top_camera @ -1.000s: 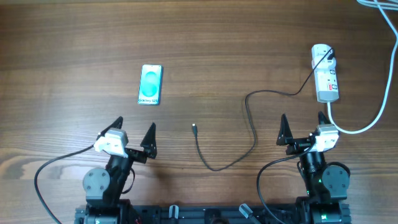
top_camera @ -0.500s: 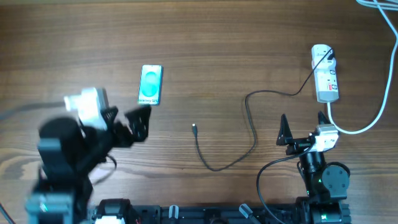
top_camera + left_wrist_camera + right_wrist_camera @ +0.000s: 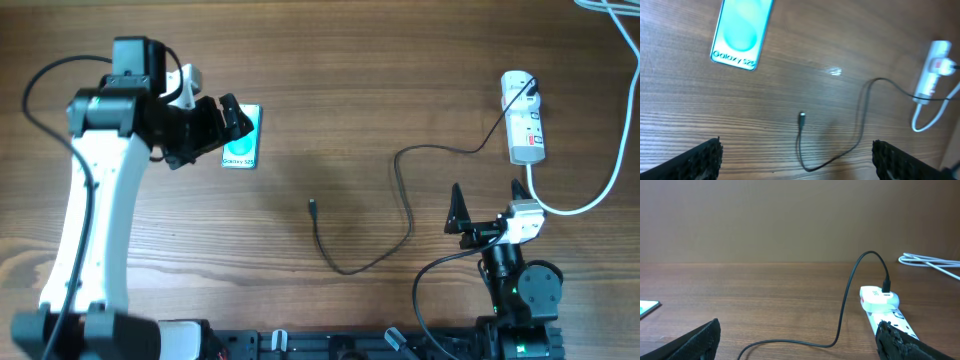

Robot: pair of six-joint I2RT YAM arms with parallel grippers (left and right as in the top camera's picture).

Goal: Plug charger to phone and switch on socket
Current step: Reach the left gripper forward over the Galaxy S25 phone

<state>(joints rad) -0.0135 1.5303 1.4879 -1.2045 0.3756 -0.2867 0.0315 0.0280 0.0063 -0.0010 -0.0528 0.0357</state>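
Note:
The phone [image 3: 246,141], teal screen up, lies on the wooden table at the left; it also shows in the left wrist view [image 3: 742,32]. My left gripper [image 3: 214,128] is open and empty, raised just left of the phone and covering its left edge. The charger, a thin black cable [image 3: 404,195], runs from the socket [image 3: 523,130] to a loose tip [image 3: 313,206] at mid-table, apart from the phone. The tip [image 3: 802,116] lies ahead of my open left jaws [image 3: 796,150]. My right gripper [image 3: 487,200] is open and empty, near the front, below the socket [image 3: 885,305].
The socket's thick white cord [image 3: 600,190] loops off the right edge and back corner [image 3: 930,260]. The charger's white plug [image 3: 530,92] sits in the strip's far end. Bare wood lies between phone and cable tip.
My left arm has swung up from its rest at the front edge and reached out beside the phone. The right arm, cable, phone and socket have not moved.

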